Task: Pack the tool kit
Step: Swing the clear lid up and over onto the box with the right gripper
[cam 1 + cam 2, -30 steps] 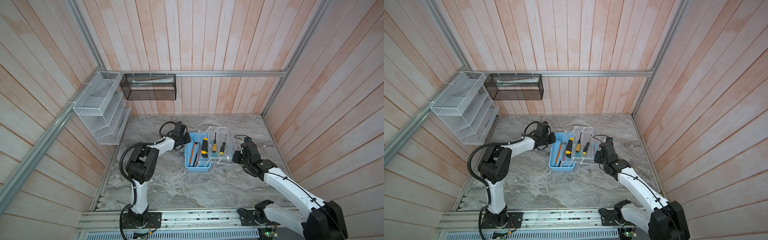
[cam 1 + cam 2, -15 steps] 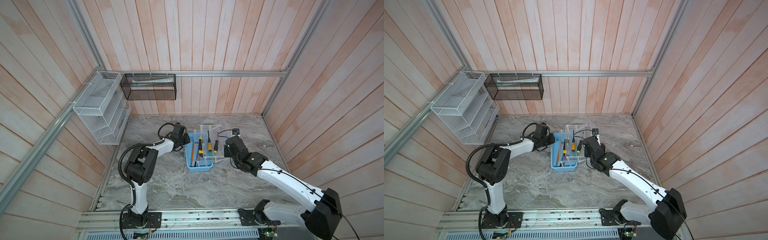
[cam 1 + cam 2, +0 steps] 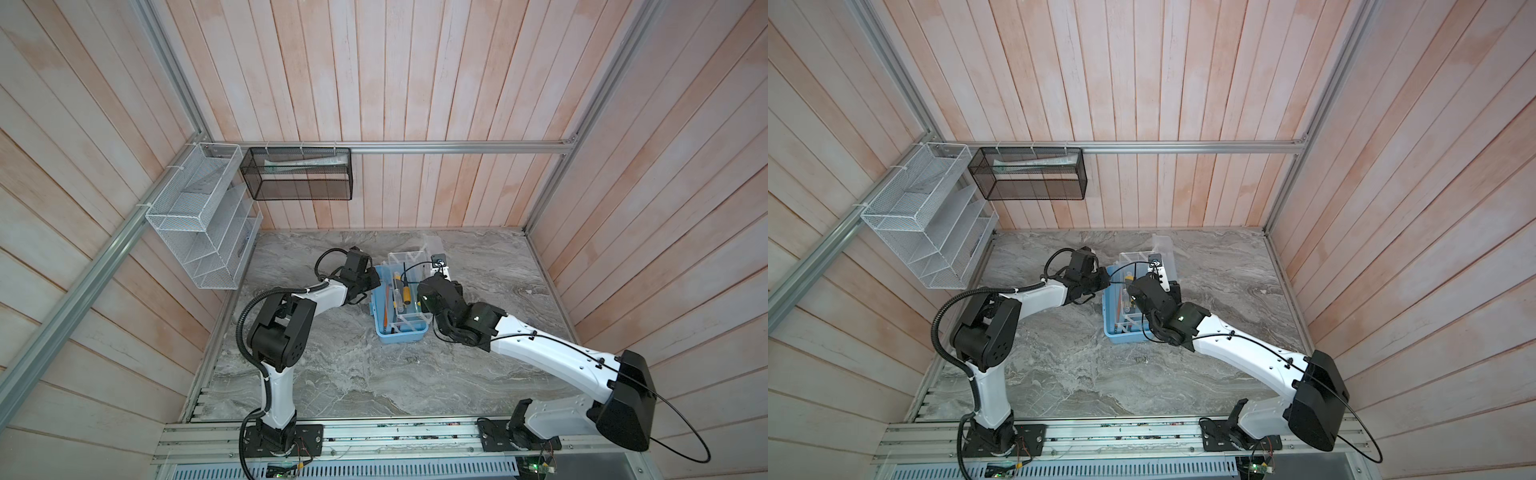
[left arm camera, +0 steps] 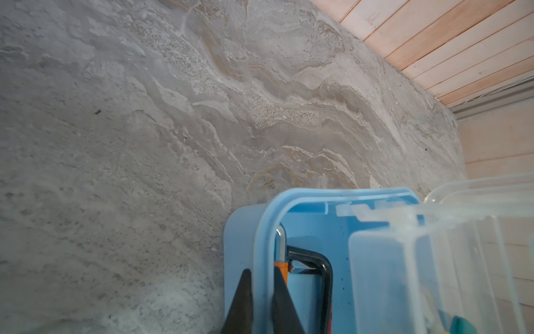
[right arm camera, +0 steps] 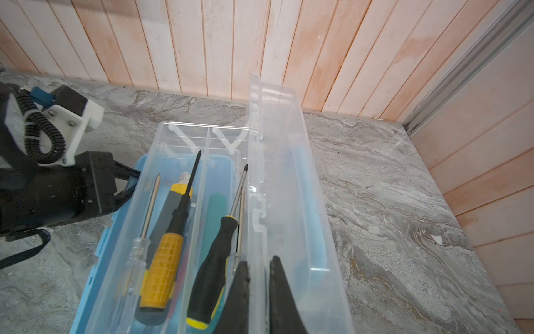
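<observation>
The tool kit (image 3: pixel 401 336) (image 3: pixel 1126 334) is a light-blue case in the middle of the marble table. My left gripper (image 4: pixel 261 271) (image 3: pixel 375 283) is shut on the case's blue rim (image 4: pixel 289 202) at its left side. My right gripper (image 5: pixel 258 260) is shut on the near edge of the clear lid (image 5: pixel 289 173), which stands almost upright. A clear tray (image 5: pixel 179 138) sits over the blue base and holds a yellow-handled screwdriver (image 5: pixel 161 269), a black-handled one (image 5: pixel 213 269) and a clear-handled one (image 5: pixel 137 254). In both top views the right wrist (image 3: pixel 436 293) hides its fingertips.
A white wire-mesh rack (image 3: pixel 199 216) hangs on the left wall and a black mesh basket (image 3: pixel 299 174) on the back wall. A black-framed tool lies in the blue base. Wooden walls close the table (image 3: pixel 353 374) on three sides.
My right gripper has swung the clear lid and tray up from lying open on the right to over the blue case. The left gripper has kept its hold.
</observation>
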You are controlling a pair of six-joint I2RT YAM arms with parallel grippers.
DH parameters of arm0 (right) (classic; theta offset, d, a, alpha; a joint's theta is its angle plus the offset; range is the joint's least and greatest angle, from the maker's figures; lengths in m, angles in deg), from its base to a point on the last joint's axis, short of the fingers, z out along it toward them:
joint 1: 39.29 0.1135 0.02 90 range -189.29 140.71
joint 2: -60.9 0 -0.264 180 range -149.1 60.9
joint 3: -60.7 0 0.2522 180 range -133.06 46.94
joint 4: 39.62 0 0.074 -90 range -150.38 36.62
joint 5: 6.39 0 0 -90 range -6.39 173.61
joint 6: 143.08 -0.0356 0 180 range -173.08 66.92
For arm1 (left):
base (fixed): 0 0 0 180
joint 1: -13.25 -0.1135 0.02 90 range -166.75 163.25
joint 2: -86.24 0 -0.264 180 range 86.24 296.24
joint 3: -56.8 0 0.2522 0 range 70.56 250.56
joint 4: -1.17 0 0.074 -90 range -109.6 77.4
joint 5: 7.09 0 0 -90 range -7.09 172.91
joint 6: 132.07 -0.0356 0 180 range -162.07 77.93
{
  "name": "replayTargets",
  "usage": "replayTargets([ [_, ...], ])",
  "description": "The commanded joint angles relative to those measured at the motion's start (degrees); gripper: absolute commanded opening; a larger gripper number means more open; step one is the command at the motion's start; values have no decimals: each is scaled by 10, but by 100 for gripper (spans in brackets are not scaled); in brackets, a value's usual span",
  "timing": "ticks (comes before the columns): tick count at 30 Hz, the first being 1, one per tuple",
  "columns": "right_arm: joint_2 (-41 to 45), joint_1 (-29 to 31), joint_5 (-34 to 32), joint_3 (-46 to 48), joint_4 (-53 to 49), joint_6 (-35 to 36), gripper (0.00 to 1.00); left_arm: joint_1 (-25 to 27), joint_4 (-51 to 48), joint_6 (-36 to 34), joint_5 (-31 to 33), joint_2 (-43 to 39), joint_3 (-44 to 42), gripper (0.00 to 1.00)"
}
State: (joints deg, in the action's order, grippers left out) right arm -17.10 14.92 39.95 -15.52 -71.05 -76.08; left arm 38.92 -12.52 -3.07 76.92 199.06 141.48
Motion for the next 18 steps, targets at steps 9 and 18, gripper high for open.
replayTargets([
  [9,-31,46,152,5,134,-17,1,50,52,43,-150,-32,-22,0],
  [18,-32,51,232,16,180,-1,32,51,57,63,-116,-44,-28,0],
])
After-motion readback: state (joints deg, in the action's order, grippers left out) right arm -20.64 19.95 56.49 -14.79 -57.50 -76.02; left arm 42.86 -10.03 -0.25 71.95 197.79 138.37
